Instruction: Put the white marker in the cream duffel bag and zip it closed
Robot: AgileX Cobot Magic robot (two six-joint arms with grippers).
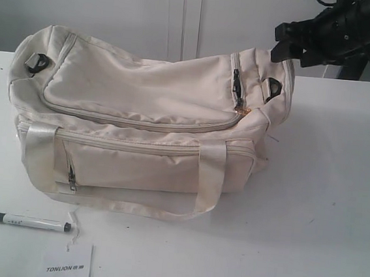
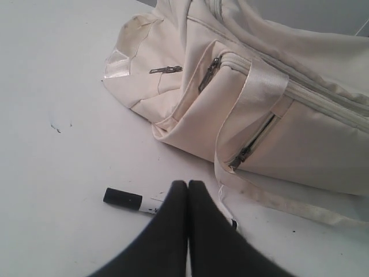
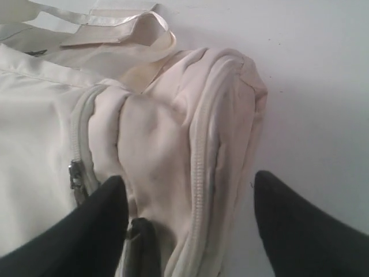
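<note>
The cream duffel bag [image 1: 144,89] lies on the white table, its curved top zipper run along to a pull [image 1: 239,103] at the right end. In front of the bag, at the near left, the white marker [image 1: 26,221] lies flat, dark cap to the left. My left gripper [image 2: 187,183] is shut with nothing in it, well clear of the marker [image 2: 135,201], and does not show in the exterior view. My right gripper [image 1: 279,44] is open above the bag's right end; its fingers [image 3: 109,199] straddle that end [image 3: 173,133] near a black ring [image 3: 143,234].
A white "TONLION" card [image 1: 67,268] lies at the table's front edge next to the marker. The bag's webbing handle [image 1: 211,174] droops over the zipped front pocket [image 1: 129,169]. Bare table [image 1: 322,210] stretches right of the bag.
</note>
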